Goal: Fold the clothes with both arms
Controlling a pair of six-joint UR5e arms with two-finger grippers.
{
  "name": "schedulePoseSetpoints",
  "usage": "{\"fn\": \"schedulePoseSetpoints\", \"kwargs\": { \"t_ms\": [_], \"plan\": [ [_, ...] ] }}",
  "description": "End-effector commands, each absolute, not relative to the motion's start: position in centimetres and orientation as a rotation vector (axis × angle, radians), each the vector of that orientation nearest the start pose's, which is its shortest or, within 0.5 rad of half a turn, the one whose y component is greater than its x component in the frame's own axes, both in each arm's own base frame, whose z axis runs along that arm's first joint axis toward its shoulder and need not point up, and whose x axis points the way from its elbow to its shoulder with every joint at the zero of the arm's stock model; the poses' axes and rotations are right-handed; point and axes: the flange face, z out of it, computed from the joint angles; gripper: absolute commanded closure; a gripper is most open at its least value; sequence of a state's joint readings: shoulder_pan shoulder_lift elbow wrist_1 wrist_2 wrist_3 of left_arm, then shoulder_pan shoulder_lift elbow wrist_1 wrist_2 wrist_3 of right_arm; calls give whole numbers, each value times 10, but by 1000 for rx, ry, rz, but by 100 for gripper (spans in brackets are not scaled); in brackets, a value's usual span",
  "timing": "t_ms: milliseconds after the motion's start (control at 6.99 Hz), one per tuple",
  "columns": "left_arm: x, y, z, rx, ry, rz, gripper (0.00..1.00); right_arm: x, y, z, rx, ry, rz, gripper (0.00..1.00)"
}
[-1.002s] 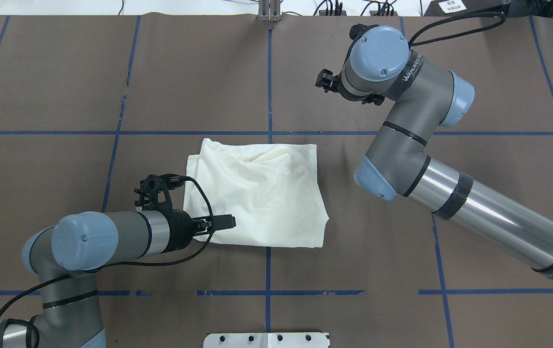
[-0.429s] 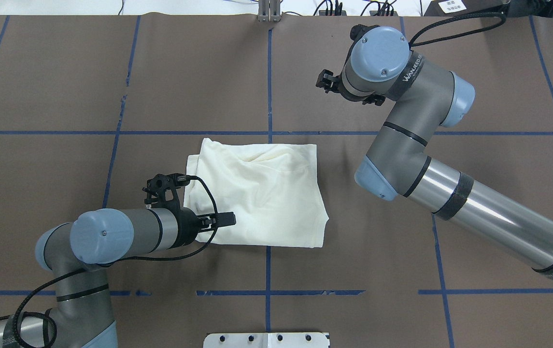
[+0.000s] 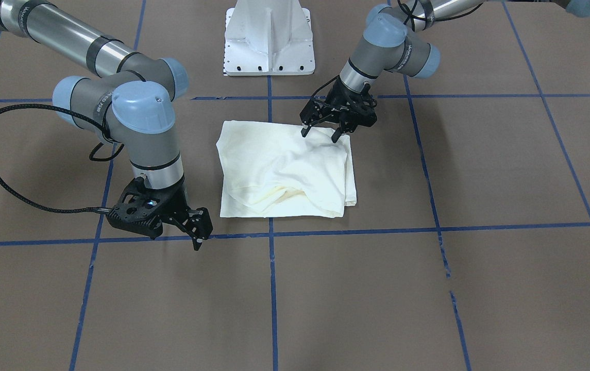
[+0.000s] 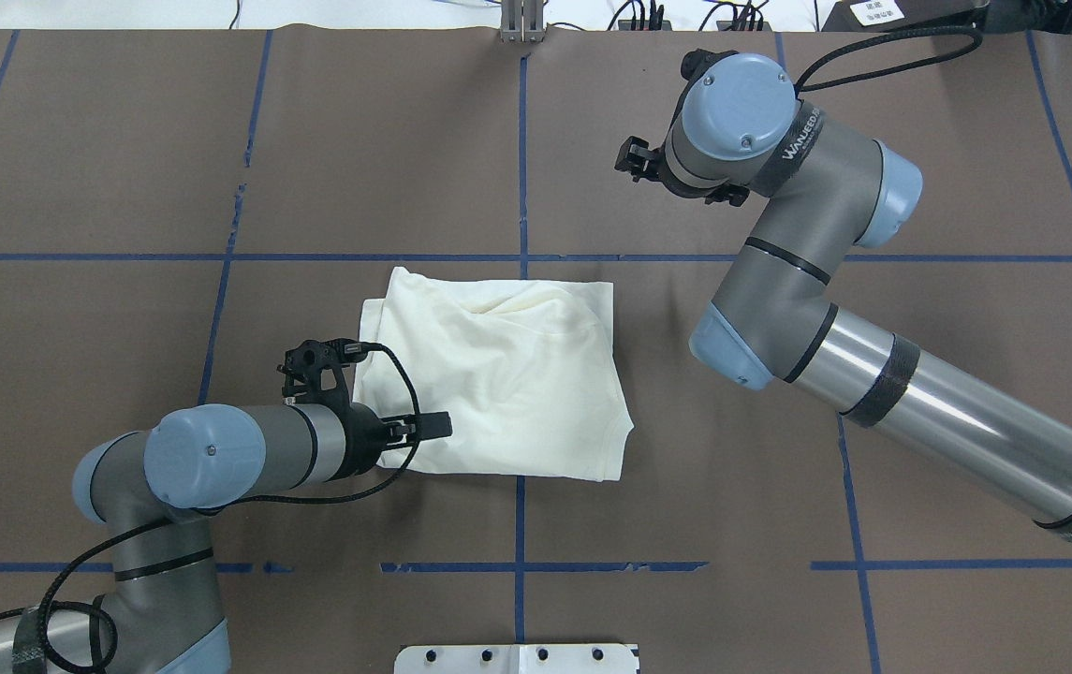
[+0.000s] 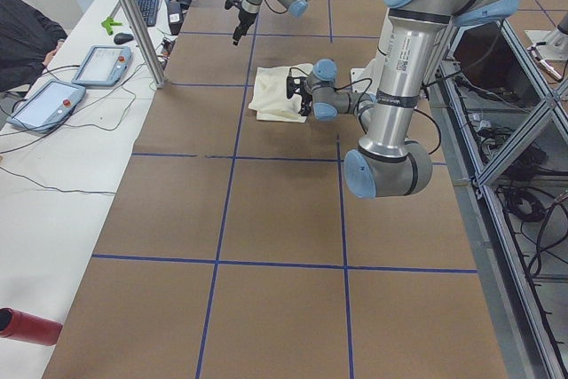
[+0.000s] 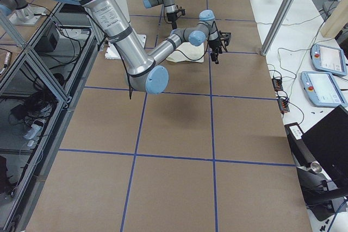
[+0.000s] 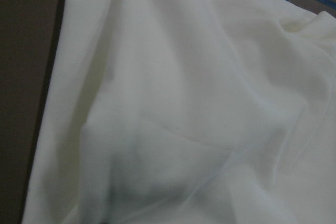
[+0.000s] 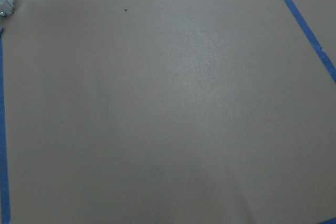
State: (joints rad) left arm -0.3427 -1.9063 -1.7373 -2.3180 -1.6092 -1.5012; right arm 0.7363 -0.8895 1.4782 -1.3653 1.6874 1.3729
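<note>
The cream-white shirt [image 4: 507, 374] lies folded into a rough rectangle at the table's middle, plain side up; the cat print is hidden. It also shows in the front view [image 3: 284, 170] and fills the left wrist view [image 7: 184, 103]. My left gripper [image 4: 437, 428] is open, its fingertips [image 3: 304, 133] spread and pointing down onto the shirt's corner nearest the robot on its left [image 3: 320, 136]. My right gripper [image 4: 634, 157] looks open and empty, above bare table beyond the shirt's far right corner [image 3: 199, 234]. The right wrist view shows only table.
The brown table cover [image 4: 124, 140] carries a grid of blue tape lines. The white base block [image 3: 269, 41] stands at the robot's edge. A metal post [image 4: 521, 23] sits at the far edge. Teach pendants [image 5: 53, 99] lie on the side bench.
The left arm's elbow has swung right while its gripper came down onto the shirt corner. The shirt's near right corner has shifted slightly left. The right arm has barely moved.
</note>
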Motion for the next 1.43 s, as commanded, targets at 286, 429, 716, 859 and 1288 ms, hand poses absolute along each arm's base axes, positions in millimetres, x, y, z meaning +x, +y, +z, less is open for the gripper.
{"fn": "schedulePoseSetpoints", "kwargs": {
  "t_ms": [286,429,716,859,1288],
  "plan": [
    [494,-384,281,287,1205,-295,0,-461,-582,271,263,-770,462,0],
    [509,-395,283,286,1190,-300,0,-462,-581,272,262,-770,460,0],
    [528,-400,291,276,1172,-296,0,-461,-581,271,263,-772,458,0],
    [530,-398,294,270,1164,-293,0,-461,-581,270,264,-773,458,0],
    [531,-395,310,260,1136,-291,0,-461,-580,274,261,-769,459,0]
  ]
}}
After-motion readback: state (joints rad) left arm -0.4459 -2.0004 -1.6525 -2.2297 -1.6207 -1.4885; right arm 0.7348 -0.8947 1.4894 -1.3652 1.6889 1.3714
